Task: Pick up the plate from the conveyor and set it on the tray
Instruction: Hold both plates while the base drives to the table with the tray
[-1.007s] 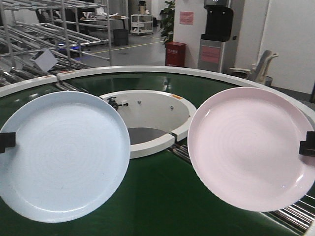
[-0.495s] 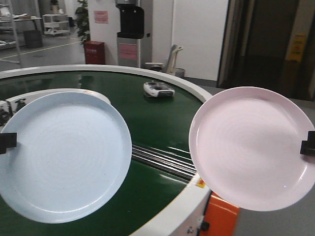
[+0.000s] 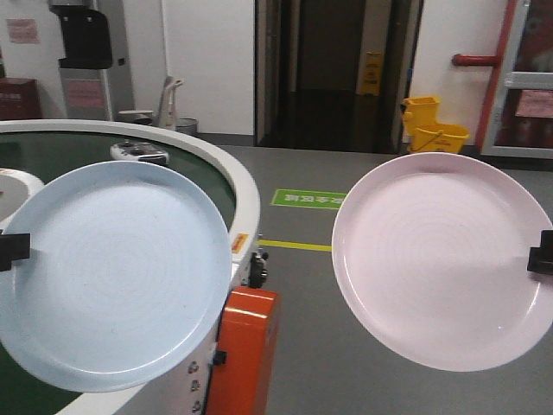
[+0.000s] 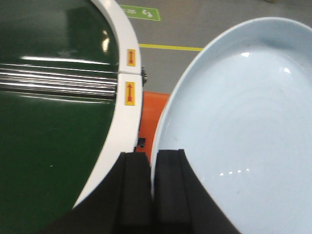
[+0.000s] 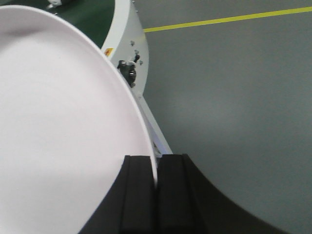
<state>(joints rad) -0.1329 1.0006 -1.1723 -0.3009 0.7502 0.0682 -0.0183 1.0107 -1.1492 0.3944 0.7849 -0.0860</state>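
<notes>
Edgewise between jaws, blue plate (image 3: 117,277), pink plate (image 3: 441,259)

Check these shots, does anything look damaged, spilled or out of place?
One thing: a small grey gadget lies on the conveyor near its outer rim, and it is no plate. The blue plate and pink plate look whole, each clamped at its rim.
</notes>
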